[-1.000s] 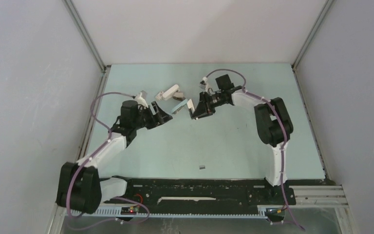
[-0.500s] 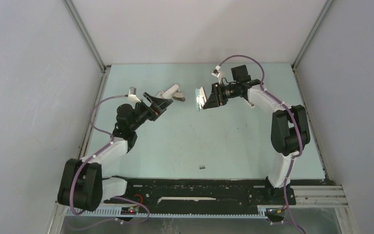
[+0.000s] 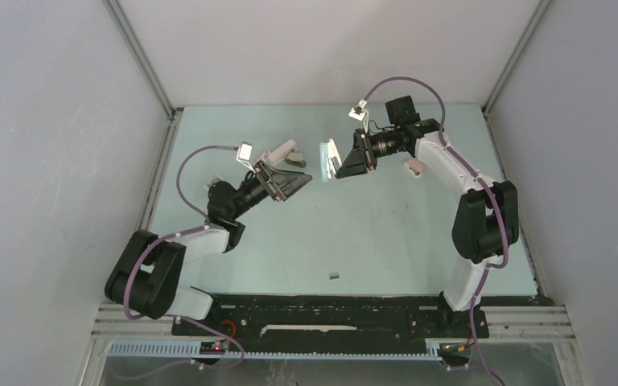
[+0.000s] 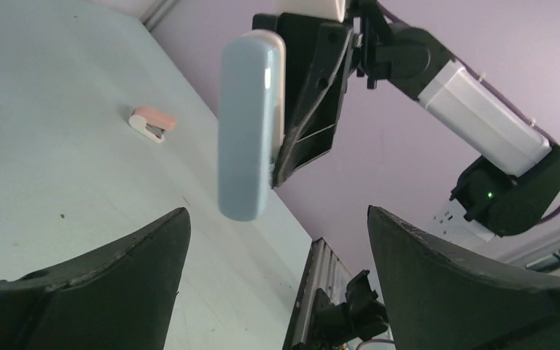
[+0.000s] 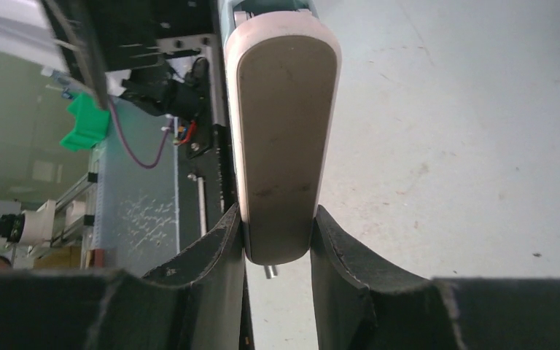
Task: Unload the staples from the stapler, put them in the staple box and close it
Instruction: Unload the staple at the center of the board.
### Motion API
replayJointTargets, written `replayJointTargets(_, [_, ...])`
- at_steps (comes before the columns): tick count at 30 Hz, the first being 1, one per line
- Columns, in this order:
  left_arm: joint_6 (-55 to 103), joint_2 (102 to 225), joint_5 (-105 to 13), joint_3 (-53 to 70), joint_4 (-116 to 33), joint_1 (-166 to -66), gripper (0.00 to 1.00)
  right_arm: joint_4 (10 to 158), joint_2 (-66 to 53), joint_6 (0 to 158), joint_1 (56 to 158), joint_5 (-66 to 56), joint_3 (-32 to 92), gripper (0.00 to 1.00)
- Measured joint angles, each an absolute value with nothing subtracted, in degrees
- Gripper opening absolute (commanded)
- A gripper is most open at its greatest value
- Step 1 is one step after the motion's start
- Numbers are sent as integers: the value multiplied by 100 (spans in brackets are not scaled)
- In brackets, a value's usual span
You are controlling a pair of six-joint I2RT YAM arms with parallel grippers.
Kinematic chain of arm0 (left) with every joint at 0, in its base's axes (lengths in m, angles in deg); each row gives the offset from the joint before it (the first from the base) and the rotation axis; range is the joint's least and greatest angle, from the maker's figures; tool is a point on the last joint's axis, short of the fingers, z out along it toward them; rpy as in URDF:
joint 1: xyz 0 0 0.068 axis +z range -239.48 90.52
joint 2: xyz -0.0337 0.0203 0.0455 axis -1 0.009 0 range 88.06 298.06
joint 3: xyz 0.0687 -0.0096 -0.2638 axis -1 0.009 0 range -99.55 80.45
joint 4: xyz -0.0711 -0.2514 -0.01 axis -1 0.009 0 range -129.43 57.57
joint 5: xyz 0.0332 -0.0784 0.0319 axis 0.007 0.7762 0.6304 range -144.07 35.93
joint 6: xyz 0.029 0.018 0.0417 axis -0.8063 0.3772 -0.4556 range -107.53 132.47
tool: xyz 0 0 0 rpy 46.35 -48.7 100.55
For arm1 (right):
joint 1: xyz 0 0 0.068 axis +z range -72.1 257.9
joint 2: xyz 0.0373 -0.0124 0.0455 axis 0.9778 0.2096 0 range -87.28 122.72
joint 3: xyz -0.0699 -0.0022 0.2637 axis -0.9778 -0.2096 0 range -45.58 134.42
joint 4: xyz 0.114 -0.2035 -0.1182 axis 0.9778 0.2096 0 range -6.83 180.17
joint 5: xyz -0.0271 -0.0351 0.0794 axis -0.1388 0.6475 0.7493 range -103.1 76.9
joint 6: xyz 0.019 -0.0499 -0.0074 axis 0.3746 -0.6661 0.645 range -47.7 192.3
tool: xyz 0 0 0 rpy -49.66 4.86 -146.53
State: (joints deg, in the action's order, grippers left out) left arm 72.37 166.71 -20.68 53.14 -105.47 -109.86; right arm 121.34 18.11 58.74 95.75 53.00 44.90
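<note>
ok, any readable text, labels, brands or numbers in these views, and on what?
None can be read.
blue stapler: plain faces in both wrist views, no brand or label.
pink stapler: too small to tell whether it carries any print.

Left arm bent low, left gripper (image 3: 298,186) tilted upward, fingers spread wide, aimed at its counterpart. Right arm extended far forward, right gripper (image 3: 344,165) turned leftward, fingers clamped on the stapler (image 3: 327,159).
</note>
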Motion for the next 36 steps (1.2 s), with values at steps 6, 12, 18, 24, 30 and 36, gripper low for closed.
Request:
replayJointTargets(6, [7169, 17195, -1769, 5270, -11303, -11233, 87, 12346, 1524, 5673, 9693, 5718, 4538, 0])
replayJointTargets(12, [7139, 17569, -1386, 4908, -11515, -11439, 74, 12431, 1492, 5610, 9760, 5880, 4566, 0])
replayJointTargets(18, [7189, 17716, -1163, 4702, -11629, -11452, 26, 12462, 1492, 5586, 9752, 5912, 4566, 0])
replayJointTargets(24, [7285, 18033, -816, 4427, -11598, -11402, 0, 12731, 1492, 5164, 9704, 5829, 4582, 0])
replayJointTargets(30, [6632, 18004, 126, 4355, -11054, -10969, 0, 13922, 1548, 3721, 9454, 5348, 4909, 0])
replayJointTargets(36, [3849, 17541, 664, 3428, -7601, -10678, 0, 14639, 1588, 2322, 9164, 4575, 5003, 0])
